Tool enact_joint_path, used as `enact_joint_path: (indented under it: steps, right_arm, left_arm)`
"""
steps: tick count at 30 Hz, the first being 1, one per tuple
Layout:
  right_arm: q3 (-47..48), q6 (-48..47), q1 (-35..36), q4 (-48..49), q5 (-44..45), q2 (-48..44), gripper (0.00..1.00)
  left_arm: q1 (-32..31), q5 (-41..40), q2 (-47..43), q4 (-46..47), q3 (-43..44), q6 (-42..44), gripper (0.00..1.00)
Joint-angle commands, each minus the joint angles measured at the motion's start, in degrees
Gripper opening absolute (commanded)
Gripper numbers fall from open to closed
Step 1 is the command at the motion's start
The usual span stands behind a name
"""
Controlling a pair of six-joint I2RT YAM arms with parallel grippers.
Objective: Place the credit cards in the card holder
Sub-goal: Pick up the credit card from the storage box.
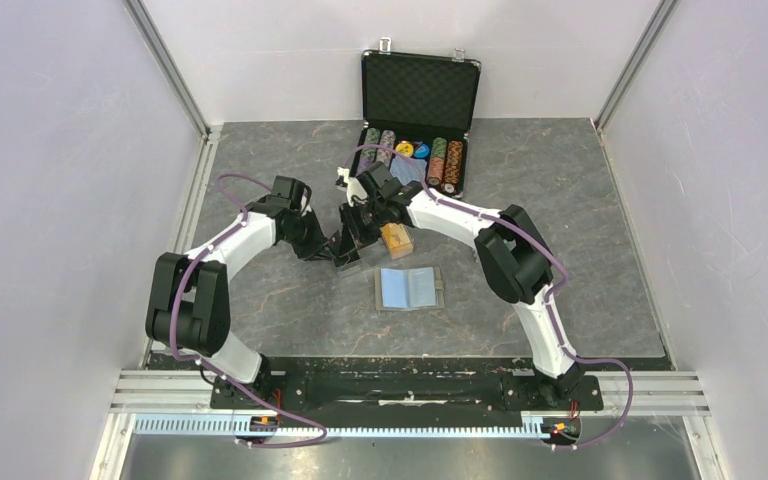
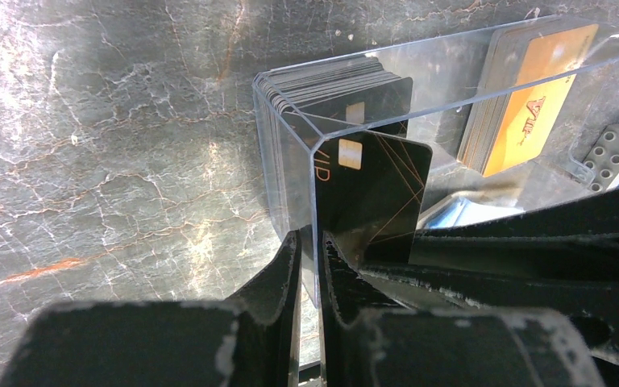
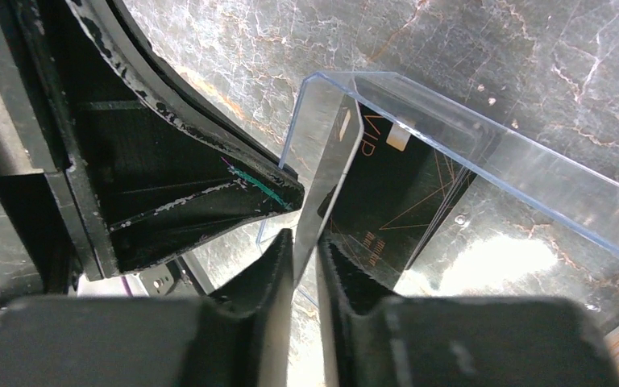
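A clear plastic box (image 1: 360, 262) holds a stack of black credit cards (image 2: 330, 81) at one end and orange credit cards (image 1: 397, 241) at the other; the orange ones also show in the left wrist view (image 2: 528, 97). My left gripper (image 1: 338, 252) (image 2: 312, 254) is shut on the box's end wall (image 2: 286, 161). My right gripper (image 1: 355, 232) (image 3: 306, 246) is closing on one black card (image 3: 330, 173), which stands tilted above the stack (image 2: 379, 193). The card holder (image 1: 410, 288) lies open and flat, blue lining up, just in front of the box.
The open black poker chip case (image 1: 420, 100) with rows of chips stands behind the grippers. The two grippers are almost touching over the box; the left fingers (image 3: 209, 177) fill the upper left of the right wrist view. Grey walls enclose the marbled table.
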Motion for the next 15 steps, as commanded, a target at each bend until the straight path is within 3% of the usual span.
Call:
enact_joint_path:
  steps: [1, 2, 10, 12, 15]
  right_arm:
    - [0.36, -0.11, 0.20, 1.34, -1.32, -0.20, 0.08]
    - [0.70, -0.04, 0.27, 1.38, -1.47, -0.39, 0.01]
    - [0.88, 0.89, -0.43, 1.21, -0.98, -4.70, 0.00]
    - [0.32, 1.13, -0.87, 1.36, -0.59, -6.33, 0.00]
    - [-0.39, 1.51, -1.62, 1.32, -0.27, -8.30, 0.00]
  left_arm:
    - [-1.51, -0.47, 0.69, -1.47, 0.15, 2.38, 0.07]
    - [-1.51, -0.94, 0.57, -1.77, 0.28, 2.58, 0.07]
    - [-1.42, -5.35, -1.09, -5.81, 3.01, 4.68, 0.06]
    - [-1.42, -5.41, -1.96, -6.46, 4.04, 5.05, 0.13]
    - [-1.42, -5.12, -4.56, -6.54, 5.66, 5.44, 0.31]
